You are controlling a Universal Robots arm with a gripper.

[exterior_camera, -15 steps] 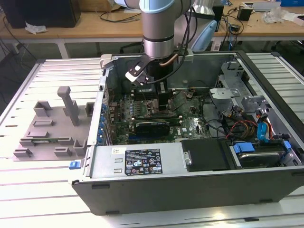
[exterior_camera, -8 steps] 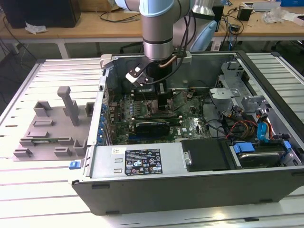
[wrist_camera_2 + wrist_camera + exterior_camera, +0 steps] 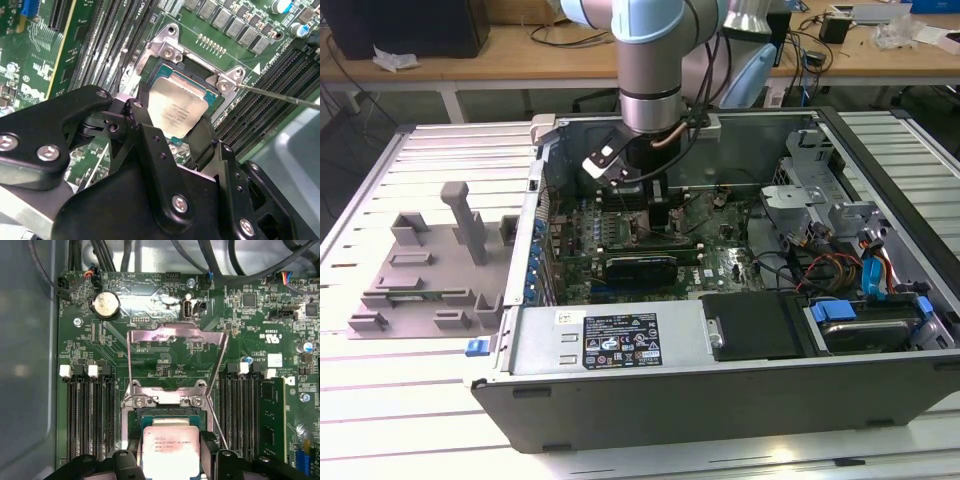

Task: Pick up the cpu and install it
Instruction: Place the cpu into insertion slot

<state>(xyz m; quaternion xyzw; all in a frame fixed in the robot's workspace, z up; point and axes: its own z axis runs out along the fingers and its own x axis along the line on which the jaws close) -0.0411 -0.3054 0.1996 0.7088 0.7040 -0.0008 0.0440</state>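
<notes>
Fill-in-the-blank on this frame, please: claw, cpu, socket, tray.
1. The claw grips the silver-topped ____ at the socket.
2. The socket's load plate is swung ____.
3. The grey tray lies beside the case, on the exterior view's ____.
Missing: cpu; open; left.

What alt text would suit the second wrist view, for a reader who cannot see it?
The black hand grips the silver cpu by two edges at the open metal-framed socket on a green motherboard. Memory slots flank it.
</notes>
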